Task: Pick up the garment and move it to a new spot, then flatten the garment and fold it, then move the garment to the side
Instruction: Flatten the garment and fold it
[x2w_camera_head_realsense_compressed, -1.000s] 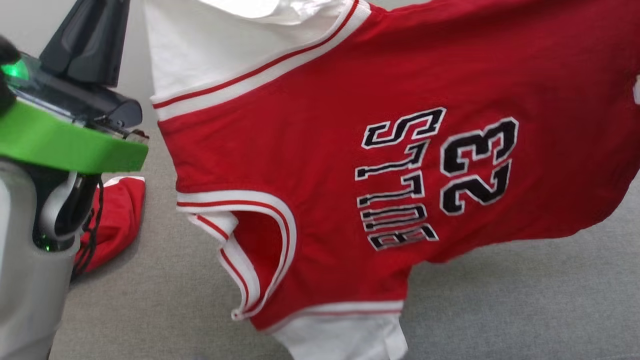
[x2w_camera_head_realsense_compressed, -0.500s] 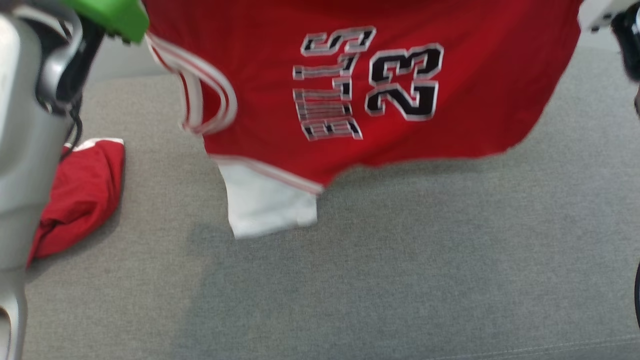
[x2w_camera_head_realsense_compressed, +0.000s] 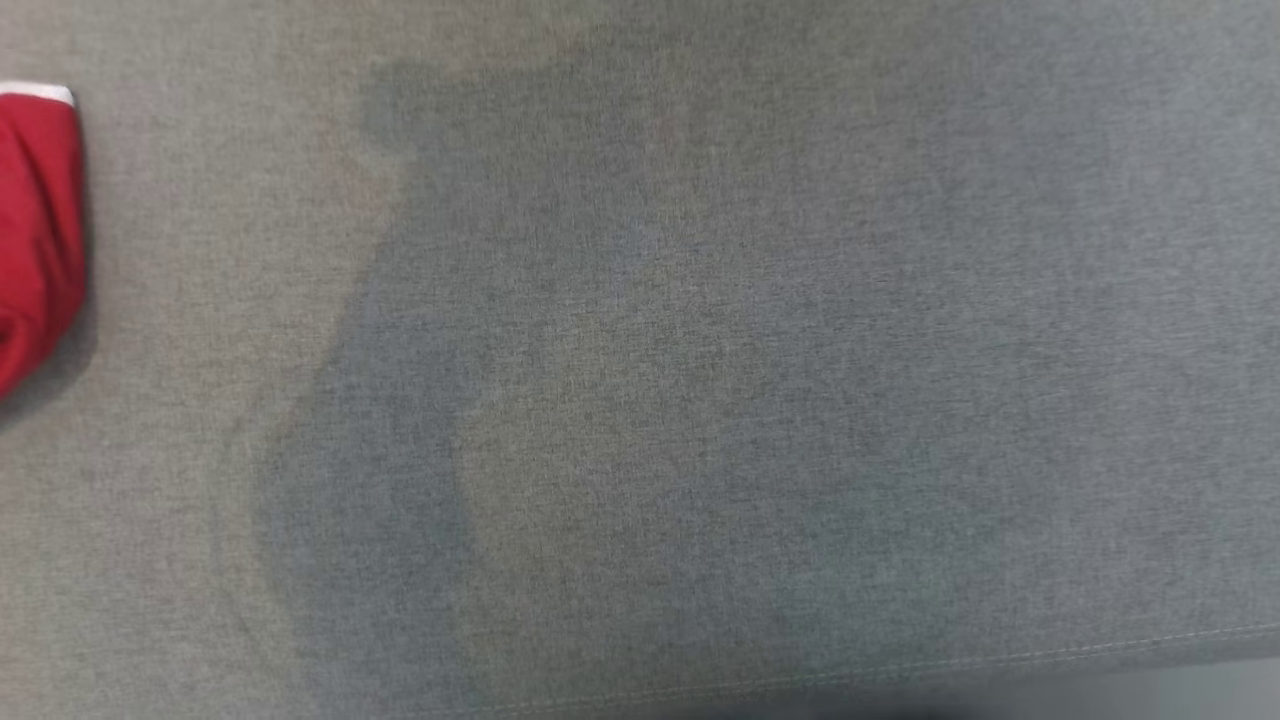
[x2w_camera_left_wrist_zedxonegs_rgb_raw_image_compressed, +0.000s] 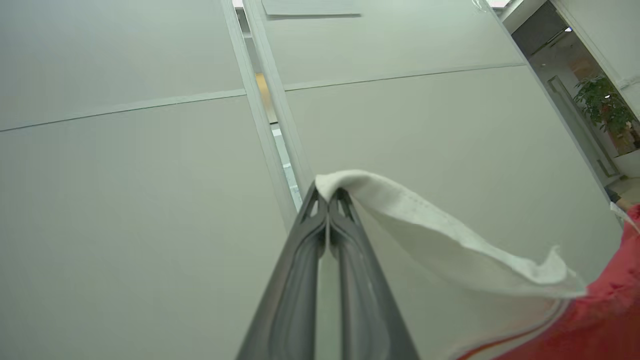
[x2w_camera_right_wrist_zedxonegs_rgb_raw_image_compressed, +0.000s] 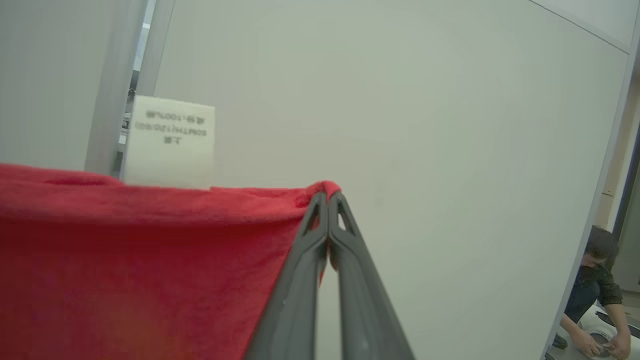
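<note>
The garment is a red jersey with white sleeves, held up in the air by both arms. In the left wrist view my left gripper (x2w_camera_left_wrist_zedxonegs_rgb_raw_image_compressed: 327, 192) is shut on the edge of a white sleeve (x2w_camera_left_wrist_zedxonegs_rgb_raw_image_compressed: 450, 240), and the red body (x2w_camera_left_wrist_zedxonegs_rgb_raw_image_compressed: 605, 320) hangs off to the lower right. In the right wrist view my right gripper (x2w_camera_right_wrist_zedxonegs_rgb_raw_image_compressed: 327, 195) is shut on a corner of the red hem (x2w_camera_right_wrist_zedxonegs_rgb_raw_image_compressed: 140, 280), which stretches away to the left with a white care label (x2w_camera_right_wrist_zedxonegs_rgb_raw_image_compressed: 170, 142) standing up from it.
The head view looks down on a grey fabric surface (x2w_camera_head_realsense_compressed: 800, 400) with a broad soft shadow (x2w_camera_head_realsense_compressed: 420, 300) on it. Another red cloth (x2w_camera_head_realsense_compressed: 35, 230) lies at its left edge. Pale wall panels stand behind both grippers. A person (x2w_camera_right_wrist_zedxonegs_rgb_raw_image_compressed: 595, 280) crouches at the far right.
The head camera has tipped downward, so the jersey and both arms have slid out of the top of that view. The red cloth at the left has shifted toward the edge.
</note>
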